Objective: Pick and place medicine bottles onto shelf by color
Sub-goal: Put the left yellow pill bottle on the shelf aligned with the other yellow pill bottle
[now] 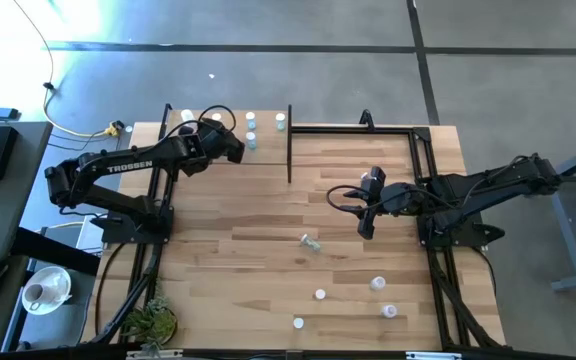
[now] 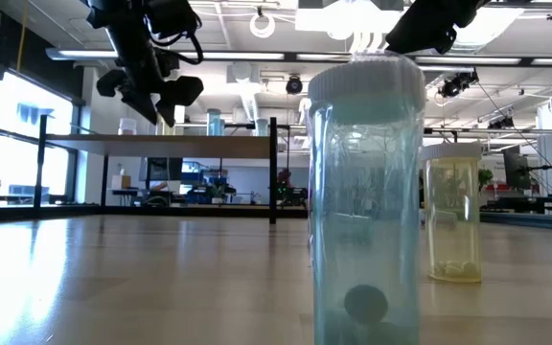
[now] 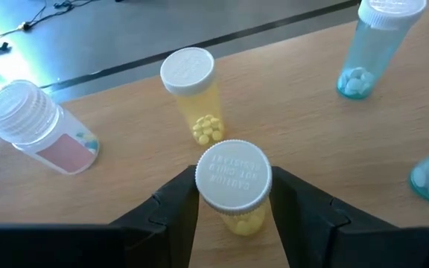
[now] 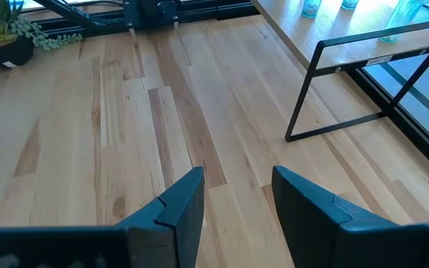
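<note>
The shelf is a light-wood board on black posts at the table's far left. Several medicine bottles stand on it: a yellow one, a pink one and three light blue ones. My left gripper is over the shelf, shut on another yellow bottle. My right gripper hangs open over the middle of the table, with nothing between its fingers. More bottles stand near the table's front edge, and one lies on its side. My left gripper pinches the yellow bottle by the sides of its white cap between its two fingers. The fingers slant down from the table's left side. The bottle is upright; whether its base rests on the shelf board I cannot tell.
The black frame runs along the table's far and right edges. A potted plant sits at the front left corner. In the low view a blue bottle and a yellow one stand close to the camera.
</note>
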Robot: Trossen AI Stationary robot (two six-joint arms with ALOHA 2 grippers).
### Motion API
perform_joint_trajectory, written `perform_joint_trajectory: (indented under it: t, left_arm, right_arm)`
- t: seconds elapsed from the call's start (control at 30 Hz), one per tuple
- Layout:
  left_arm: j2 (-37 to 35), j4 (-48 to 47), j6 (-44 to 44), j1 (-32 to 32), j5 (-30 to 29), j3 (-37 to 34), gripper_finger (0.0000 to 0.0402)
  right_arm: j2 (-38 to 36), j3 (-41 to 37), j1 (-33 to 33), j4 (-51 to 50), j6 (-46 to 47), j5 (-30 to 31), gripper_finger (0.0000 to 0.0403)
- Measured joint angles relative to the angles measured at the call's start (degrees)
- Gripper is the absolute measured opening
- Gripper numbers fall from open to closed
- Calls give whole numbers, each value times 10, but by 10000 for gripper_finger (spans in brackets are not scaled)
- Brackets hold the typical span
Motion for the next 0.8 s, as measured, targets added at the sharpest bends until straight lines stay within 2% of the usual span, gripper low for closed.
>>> perform_joint_trajectory:
  t: [0.2, 0.53, 0.8]
  left_arm:
    - [0, 1, 11, 0, 14, 0, 159]
    - [0, 2, 15, 0, 13, 0, 218]
    - [0, 14, 15, 0, 13, 0, 223]
  right_arm:
    - [0, 0, 0, 0, 0, 0, 151]
    - [0, 0, 0, 0, 0, 0, 151]
    - [0, 0, 0, 0, 0, 0, 151]
